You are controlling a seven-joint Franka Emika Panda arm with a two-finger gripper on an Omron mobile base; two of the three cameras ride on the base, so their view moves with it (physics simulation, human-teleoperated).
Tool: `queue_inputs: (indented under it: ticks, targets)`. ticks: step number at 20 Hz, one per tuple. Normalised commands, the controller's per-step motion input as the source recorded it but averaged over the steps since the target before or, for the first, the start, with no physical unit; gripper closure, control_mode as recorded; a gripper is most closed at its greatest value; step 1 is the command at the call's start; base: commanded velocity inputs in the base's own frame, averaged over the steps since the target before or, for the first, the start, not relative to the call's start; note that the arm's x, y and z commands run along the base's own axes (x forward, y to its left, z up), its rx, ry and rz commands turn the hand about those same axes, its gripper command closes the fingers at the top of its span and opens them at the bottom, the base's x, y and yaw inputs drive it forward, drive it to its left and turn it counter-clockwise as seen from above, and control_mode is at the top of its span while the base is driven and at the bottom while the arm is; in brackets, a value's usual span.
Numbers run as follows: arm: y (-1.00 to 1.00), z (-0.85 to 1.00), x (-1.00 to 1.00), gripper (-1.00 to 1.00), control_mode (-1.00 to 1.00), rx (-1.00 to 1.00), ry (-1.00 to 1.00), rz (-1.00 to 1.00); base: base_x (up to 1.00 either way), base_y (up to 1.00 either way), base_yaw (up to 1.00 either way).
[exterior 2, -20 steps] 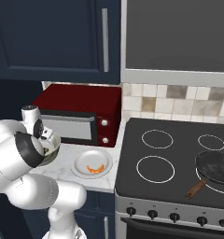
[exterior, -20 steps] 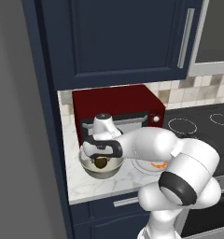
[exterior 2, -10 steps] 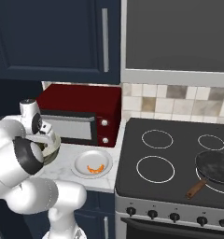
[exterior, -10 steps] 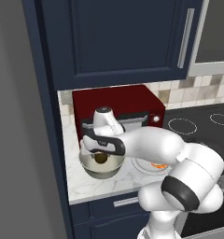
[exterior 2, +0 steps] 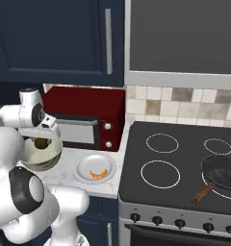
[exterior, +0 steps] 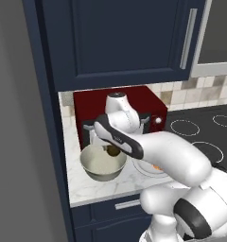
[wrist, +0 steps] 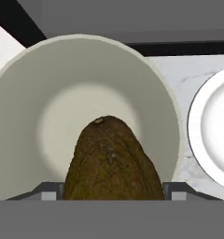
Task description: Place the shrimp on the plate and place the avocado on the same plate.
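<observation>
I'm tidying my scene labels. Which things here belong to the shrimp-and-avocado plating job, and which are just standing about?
Part of the job:
- avocado, in the gripper above the bowl
- shrimp, already on the plate
- plate, on the counter beside the bowl

Just standing about:
- cream bowl
- red microwave
- frying pan on the stove

So the marble counter is white with grey veining, sitting left of the black stovetop. Directly on it: a cream bowl near the front, the white plate just beside it toward the stove, and a red microwave at the back.
</observation>
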Motion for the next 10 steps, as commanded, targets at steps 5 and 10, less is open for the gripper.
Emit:
queue_inputs:
  ticks: [5,10]
  targets:
    - [-0.95,0.22,-0.48,1.0,-1.0,0.0,0.0,0.0,0.0,0.0,0.0]
    - [-0.99,0.0,-0.21,1.0,-1.0,0.0,0.0,0.0,0.0,0.0,0.0]
